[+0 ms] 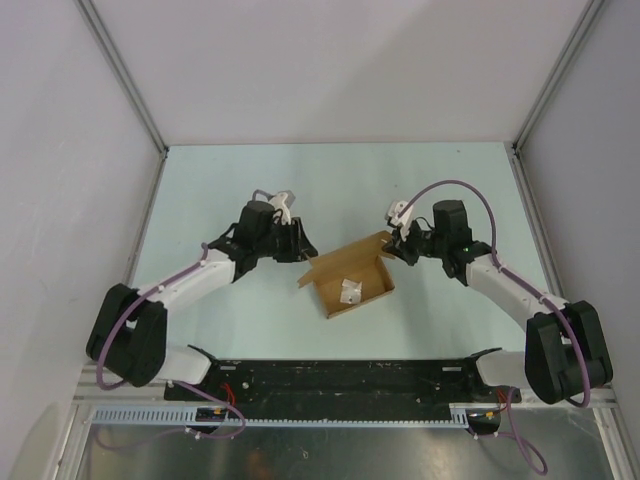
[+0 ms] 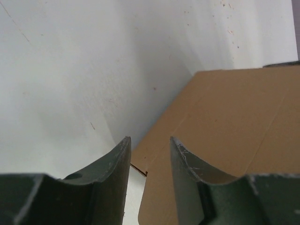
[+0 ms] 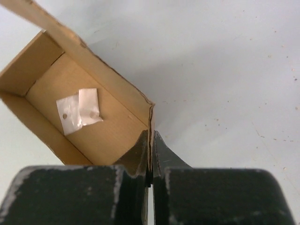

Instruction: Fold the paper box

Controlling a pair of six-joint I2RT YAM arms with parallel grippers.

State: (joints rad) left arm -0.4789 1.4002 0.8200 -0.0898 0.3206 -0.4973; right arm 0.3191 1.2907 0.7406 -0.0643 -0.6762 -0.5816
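Observation:
The paper box (image 1: 372, 280) is brown cardboard and stands open-topped in the middle of the table, with a flap sticking out at its left end. My right gripper (image 1: 403, 248) is at its right end. In the right wrist view this gripper (image 3: 151, 133) is shut on the right end of the box's raised lid (image 3: 151, 117). My left gripper (image 1: 303, 248) hovers at the left flap. In the left wrist view its jaws (image 2: 150, 139) stand apart, and the flap of the paper box (image 2: 234, 122) lies beyond them with a rounded tab showing through the gap, not pinched.
A small white wad of paper (image 3: 78, 110) lies on the box floor. Grey walls with metal frame posts (image 1: 150, 130) close off the pale table (image 1: 330, 180) at the back and sides. The black base rail (image 1: 340, 375) runs along the near edge.

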